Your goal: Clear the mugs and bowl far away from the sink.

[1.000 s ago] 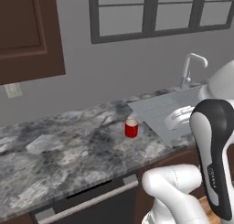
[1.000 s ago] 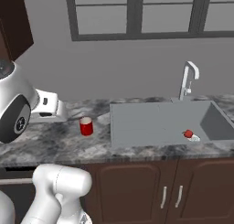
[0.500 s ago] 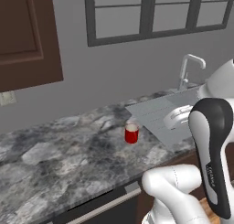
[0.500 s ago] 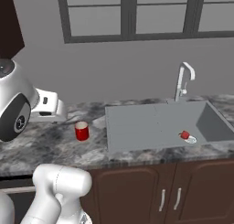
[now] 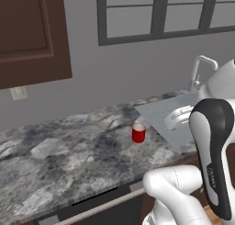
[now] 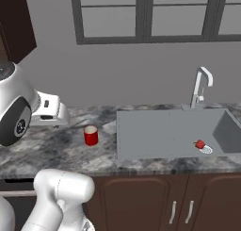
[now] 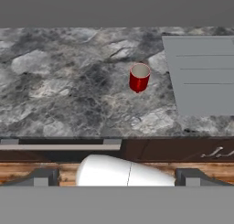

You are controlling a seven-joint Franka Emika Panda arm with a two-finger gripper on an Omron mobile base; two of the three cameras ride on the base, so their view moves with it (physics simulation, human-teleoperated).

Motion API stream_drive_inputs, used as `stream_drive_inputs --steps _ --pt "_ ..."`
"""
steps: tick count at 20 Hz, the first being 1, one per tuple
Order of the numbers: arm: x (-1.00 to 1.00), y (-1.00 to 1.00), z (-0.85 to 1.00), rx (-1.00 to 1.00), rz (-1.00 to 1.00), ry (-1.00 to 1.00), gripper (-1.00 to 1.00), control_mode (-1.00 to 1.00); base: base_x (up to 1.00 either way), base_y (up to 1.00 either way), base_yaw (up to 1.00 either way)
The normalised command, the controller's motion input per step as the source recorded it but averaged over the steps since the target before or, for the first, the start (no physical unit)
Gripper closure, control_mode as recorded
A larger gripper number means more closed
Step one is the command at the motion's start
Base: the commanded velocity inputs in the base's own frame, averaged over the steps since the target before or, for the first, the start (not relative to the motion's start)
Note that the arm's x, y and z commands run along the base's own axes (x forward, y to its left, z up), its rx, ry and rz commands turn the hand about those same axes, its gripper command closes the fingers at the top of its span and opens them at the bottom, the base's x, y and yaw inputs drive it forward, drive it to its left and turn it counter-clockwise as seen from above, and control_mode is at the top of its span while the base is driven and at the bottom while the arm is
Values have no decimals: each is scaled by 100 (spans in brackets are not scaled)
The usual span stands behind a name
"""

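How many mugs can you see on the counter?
1: a red mug stands upright on the marbled counter, just left of the sink. Others may sit outside the pictures or behind the robot's arm.

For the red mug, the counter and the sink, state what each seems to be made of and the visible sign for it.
Red mug: probably glazed ceramic or plastic, plain glossy red with a pale inside. Counter: looks like polished stone, mottled grey and black veining. Sink: matte grey, possibly composite or brushed metal; flat, with no strong reflections.
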Motion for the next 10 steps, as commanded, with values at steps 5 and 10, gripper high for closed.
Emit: stream_drive_inputs --steps 5,10 --pt "10 -1 -12 0 5 0 -100 -100 14 -2 14" --pt "15 0 -24 0 -1 4 -100 -100 0 0 0"
